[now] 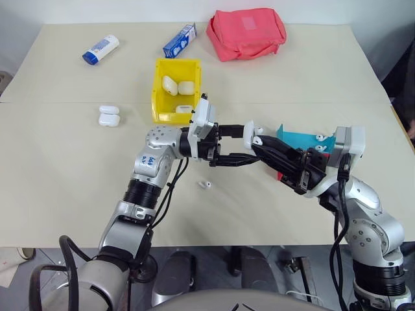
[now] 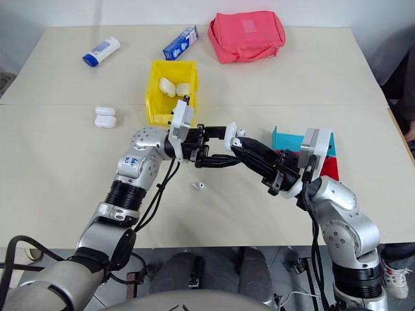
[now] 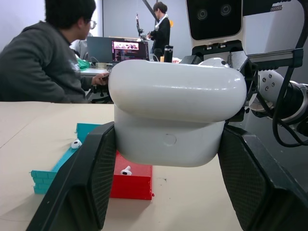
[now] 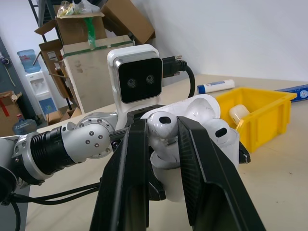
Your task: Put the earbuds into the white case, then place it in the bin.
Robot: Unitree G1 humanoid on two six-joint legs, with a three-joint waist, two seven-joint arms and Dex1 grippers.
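Note:
My left gripper (image 1: pixel 244 142) is shut on the white case (image 3: pixel 178 115), holding it above the middle of the table with its lid open. My right gripper (image 1: pixel 258 145) is shut on one earbud (image 4: pixel 161 126), held right at the case's open top. Beside it, a second earbud (image 4: pixel 219 131) sits in the case. Another earbud (image 1: pixel 206 185) lies loose on the table below the grippers. Two more earbuds (image 1: pixel 319 137) rest on the teal and red tray (image 1: pixel 295 139). The yellow bin (image 1: pixel 157 97) stands behind the left gripper and holds three white cases (image 1: pixel 170 85).
One spare white case lies open left of the bin. At the back lie a white tube with a blue cap (image 1: pixel 100 50), a blue carton (image 1: pixel 179 40) and a red pouch (image 1: pixel 246 32). One person sits and another stands beyond the table.

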